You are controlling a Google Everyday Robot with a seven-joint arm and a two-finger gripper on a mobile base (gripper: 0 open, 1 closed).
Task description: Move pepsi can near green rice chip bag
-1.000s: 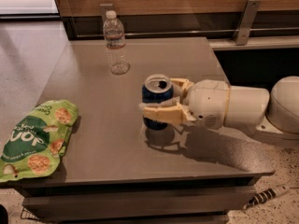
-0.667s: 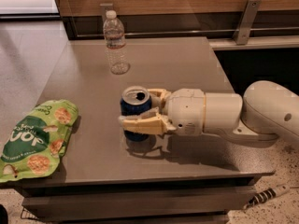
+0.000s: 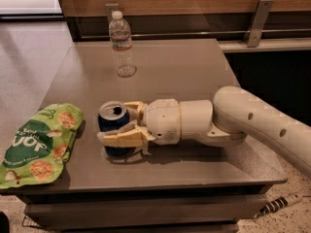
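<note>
The pepsi can [image 3: 112, 126] is seen upright in the front left part of the grey table [image 3: 184, 67]. It is a small dark blue can with a silver top, and the opening in that top is turned towards the gripper. Its logo is hidden by the gripper's near finger [image 3: 121, 138]. Whether its base rests on the table or is held just above it cannot be told.

The can is clasped by the gripper [image 3: 115, 122], which is reached in from the right, low over the table. One tan finger is laid across the can's front and the other is set behind it, so the can is held firmly between the two. The white arm [image 3: 262, 123] is stretched out to the right edge of the view.

The green rice chip bag [image 3: 39, 142] is laid flat at the table's front left corner, partly over the edge. It is near the can, to the can's left, and a narrow strip of bare table is left between them.

A clear water bottle [image 3: 121, 45] is stood upright at the back of the table, well apart from the can. A power strip [image 3: 281, 204] is seen on the floor at the lower right.
</note>
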